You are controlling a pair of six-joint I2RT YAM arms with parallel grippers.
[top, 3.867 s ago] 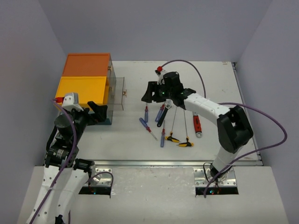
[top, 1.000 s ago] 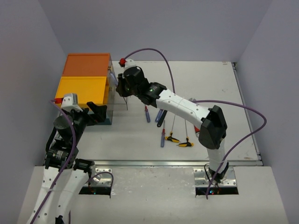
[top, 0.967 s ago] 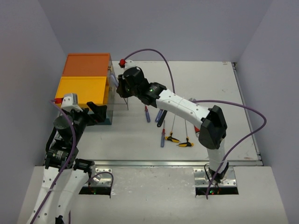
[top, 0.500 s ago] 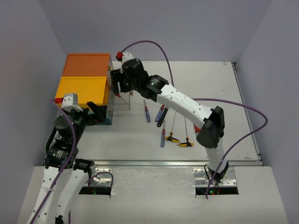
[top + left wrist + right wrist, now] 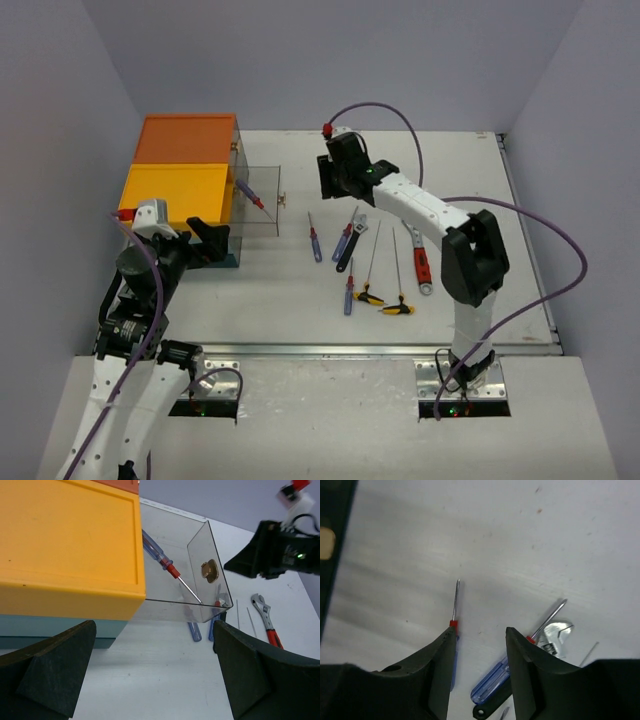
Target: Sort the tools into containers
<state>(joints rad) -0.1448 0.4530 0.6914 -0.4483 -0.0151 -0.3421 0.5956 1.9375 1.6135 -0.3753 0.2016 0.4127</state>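
The containers are a teal box unit with an orange top (image 5: 186, 139) and a yellow top (image 5: 175, 194). Its clear drawer (image 5: 262, 212) is pulled out, and a blue screwdriver (image 5: 161, 562) with a red collar lies in it. My right gripper (image 5: 330, 186) hovers open over the table to the right of the drawer, with nothing between its fingers (image 5: 438, 670). Below it lie two blue screwdrivers (image 5: 454, 630) (image 5: 496, 679) and a wrench (image 5: 555, 634). My left gripper (image 5: 212, 240) stays wide open in front of the yellow box.
More tools lie mid-table: a third blue screwdriver (image 5: 348, 296), a red-handled wrench (image 5: 422, 266) and two yellow-handled hex keys (image 5: 370, 295) (image 5: 397, 308). A brass latch (image 5: 210, 571) sits on the drawer's front wall.
My right gripper was at the drawer with a screwdriver. It has let go, the screwdriver now lies in the drawer, and the gripper has drawn back to the right. The left arm has not moved.
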